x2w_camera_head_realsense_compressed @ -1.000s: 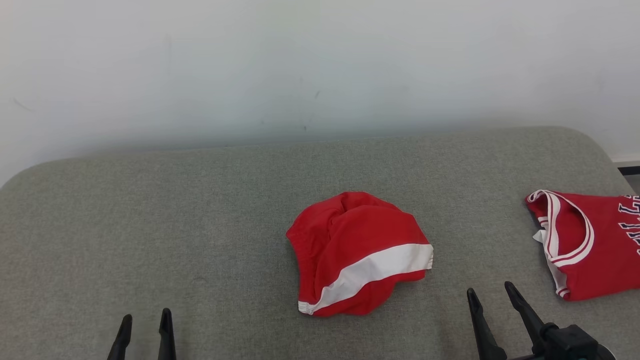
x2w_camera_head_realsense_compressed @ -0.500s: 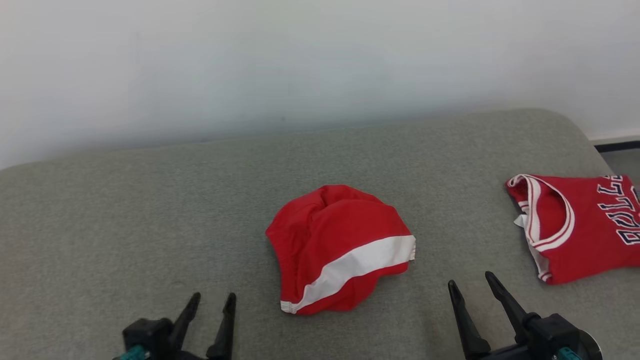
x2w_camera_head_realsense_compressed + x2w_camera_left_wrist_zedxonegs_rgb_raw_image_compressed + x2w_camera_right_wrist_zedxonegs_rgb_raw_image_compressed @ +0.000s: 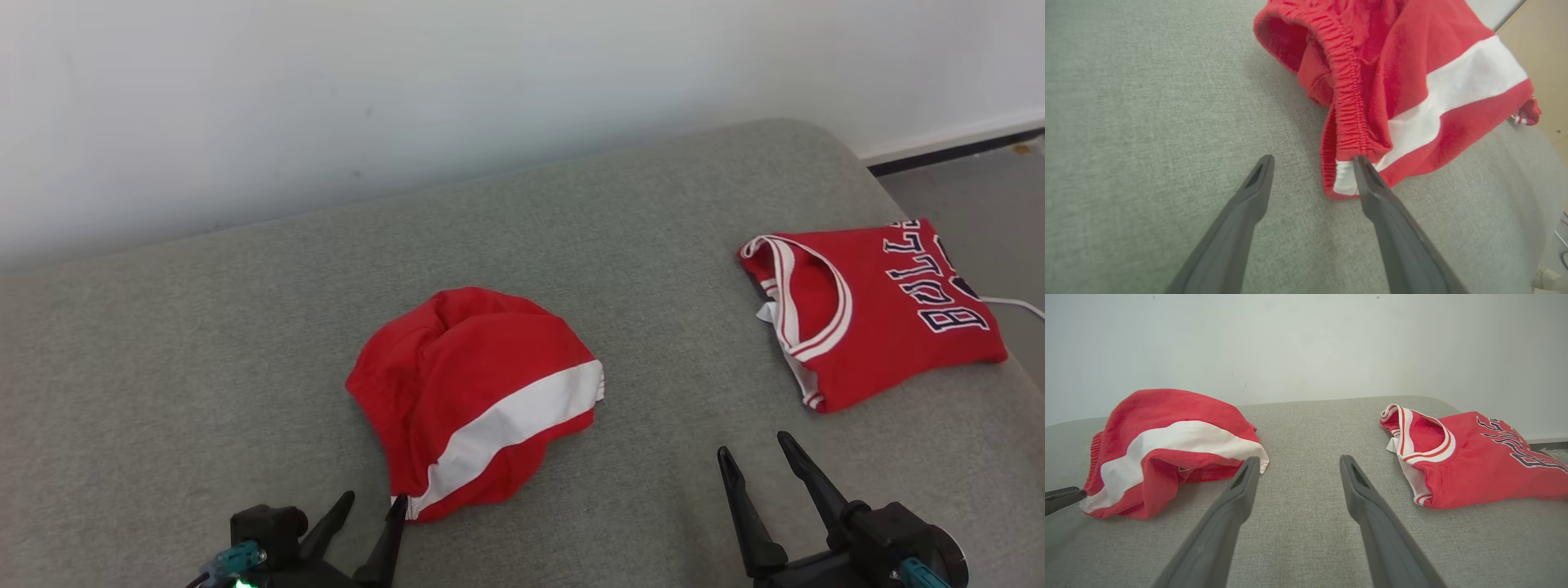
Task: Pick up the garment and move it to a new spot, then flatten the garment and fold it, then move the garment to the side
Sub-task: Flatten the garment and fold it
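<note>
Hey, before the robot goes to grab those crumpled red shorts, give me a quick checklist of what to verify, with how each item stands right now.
1. Left gripper open: ok.
2. Right gripper open and holding nothing: ok.
3. Red shorts between the left gripper's fingers: not ok. The waistband corner sits at one fingertip, and the gap is mostly over bare cushion.
4. That fingertip touching the cloth: cannot tell.
5. Folded jersey apart from the shorts: ok, it lies to their right.
</note>
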You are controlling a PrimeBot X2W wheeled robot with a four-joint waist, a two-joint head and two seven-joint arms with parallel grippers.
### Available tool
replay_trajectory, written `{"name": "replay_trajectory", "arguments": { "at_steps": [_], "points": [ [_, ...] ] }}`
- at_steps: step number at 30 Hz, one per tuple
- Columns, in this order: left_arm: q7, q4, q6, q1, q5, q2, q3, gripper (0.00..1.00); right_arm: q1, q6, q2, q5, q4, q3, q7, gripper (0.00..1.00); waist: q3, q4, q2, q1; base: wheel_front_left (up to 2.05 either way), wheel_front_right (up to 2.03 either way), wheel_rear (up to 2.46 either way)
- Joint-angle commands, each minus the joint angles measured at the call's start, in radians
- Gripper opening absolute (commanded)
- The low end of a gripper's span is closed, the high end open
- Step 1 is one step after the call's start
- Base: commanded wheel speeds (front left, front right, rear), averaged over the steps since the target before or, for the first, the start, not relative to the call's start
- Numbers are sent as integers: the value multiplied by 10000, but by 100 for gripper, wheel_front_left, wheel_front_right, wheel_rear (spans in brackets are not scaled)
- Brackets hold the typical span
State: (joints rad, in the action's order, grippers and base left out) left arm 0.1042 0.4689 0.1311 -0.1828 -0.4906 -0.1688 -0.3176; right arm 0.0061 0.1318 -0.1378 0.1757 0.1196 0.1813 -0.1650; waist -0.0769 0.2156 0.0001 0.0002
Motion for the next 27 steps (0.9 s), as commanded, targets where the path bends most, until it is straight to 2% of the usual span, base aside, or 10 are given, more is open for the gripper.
{"name": "replay_trajectory", "arguments": {
  "at_steps": [1, 16, 17, 19, 27],
  "points": [
    [97, 84, -17, -198, -89, -59, -58, 100, -64, -21, 30, 66, 32, -14, -62, 100, -182, 281, -1, -2, 0, 0, 0],
    [313, 108, -15, -507, -1101, -486, -1405, 100, -162, -21, 13, 147, 189, 114, -137, 100, -57, 228, -1, -2, 0, 0, 0],
    [336, 128, -15, -550, -1155, -497, -1476, 64, -164, -21, -1, 169, 192, 122, -146, 100, -56, 222, -1, -2, 0, 0, 0],
    [377, 153, -15, -639, -1234, -516, -1632, 0, -173, -21, -19, 177, 193, 105, -168, 100, -64, 212, -1, -2, 0, 0, 0],
    [929, -492, -15, -1647, -1496, -348, -1816, 0, -159, -21, 52, 129, 148, -108, -200, 100, -152, 58, -1, -2, 0, 0, 0]
  ]
}}
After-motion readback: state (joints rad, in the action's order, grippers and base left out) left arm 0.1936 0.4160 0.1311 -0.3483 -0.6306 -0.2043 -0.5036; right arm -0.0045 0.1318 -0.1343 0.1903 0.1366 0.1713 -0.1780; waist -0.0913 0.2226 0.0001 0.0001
